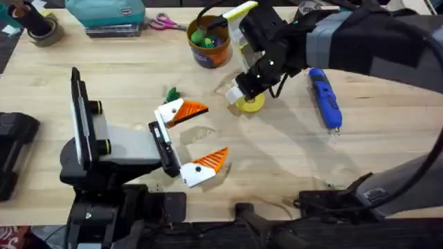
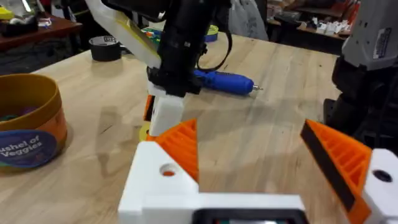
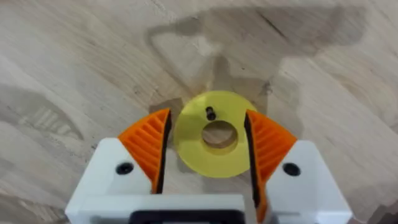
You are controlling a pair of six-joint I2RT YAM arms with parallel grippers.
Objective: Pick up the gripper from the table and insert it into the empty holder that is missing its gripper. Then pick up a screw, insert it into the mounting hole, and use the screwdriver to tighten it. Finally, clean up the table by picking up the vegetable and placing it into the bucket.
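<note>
Overhead view looked down and forward across the counter (image 1: 277, 149) from above the arm bases. Left wrist view sat low, facing the screwdriver (image 2: 224, 81), which overhead placed toward 3 o'clock. Right wrist view looked straight down, close to the yellow ring (image 3: 214, 134).

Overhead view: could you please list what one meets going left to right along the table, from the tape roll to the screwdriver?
Tape roll → vegetable → bucket → yellow ring → screwdriver.
</note>
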